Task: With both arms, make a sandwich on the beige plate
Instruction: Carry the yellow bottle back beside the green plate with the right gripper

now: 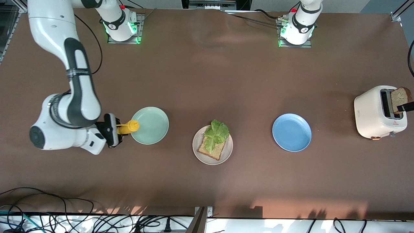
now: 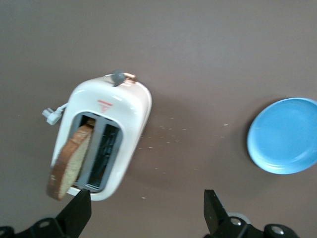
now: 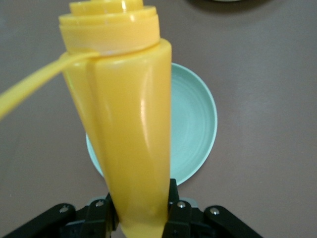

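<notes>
At lower centre of the front view, the beige plate (image 1: 198, 149) carries a bread slice (image 1: 211, 149) topped with lettuce (image 1: 216, 133). At left, the right gripper (image 1: 120, 129) clamps a yellow squeeze bottle (image 1: 128, 127) over the mint-green plate (image 1: 154, 125). At far right, the left gripper (image 2: 146, 212), fingers spread, is still high above a bread slice in the toaster (image 1: 372, 113).

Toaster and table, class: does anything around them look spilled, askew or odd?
Pale crumbs are scattered on the brown table beside the toaster. A bread slice leans crookedly out of one slot, not upright. The left claw hangs open over it. Nothing looks damaged.
</notes>
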`<action>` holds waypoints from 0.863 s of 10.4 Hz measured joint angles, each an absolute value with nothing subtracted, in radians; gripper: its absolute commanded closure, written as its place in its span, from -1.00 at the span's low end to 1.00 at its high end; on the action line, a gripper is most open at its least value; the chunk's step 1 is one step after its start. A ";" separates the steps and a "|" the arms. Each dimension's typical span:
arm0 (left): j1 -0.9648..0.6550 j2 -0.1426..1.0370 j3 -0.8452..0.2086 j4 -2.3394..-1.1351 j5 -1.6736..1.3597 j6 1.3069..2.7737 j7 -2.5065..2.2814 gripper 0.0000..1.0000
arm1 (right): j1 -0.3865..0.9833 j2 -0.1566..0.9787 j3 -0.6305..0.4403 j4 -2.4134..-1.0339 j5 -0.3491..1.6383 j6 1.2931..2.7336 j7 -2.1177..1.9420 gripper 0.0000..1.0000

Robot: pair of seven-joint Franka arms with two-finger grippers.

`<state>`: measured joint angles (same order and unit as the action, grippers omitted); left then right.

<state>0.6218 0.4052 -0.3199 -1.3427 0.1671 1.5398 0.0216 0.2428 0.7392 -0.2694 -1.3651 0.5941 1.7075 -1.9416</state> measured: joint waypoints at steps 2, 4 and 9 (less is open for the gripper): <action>0.649 0.444 -0.319 -1.343 0.257 1.541 0.101 -1.00 | 0.196 0.798 -0.324 -1.374 0.718 1.638 -2.142 1.00; 0.673 0.467 -0.318 -1.343 0.285 1.541 0.164 -0.99 | 0.173 0.876 -0.374 -1.376 0.817 1.593 -2.304 1.00; 0.765 0.530 -0.315 -1.365 0.288 1.538 0.336 -0.83 | 0.119 1.010 -0.402 -1.373 1.009 1.454 -2.467 1.00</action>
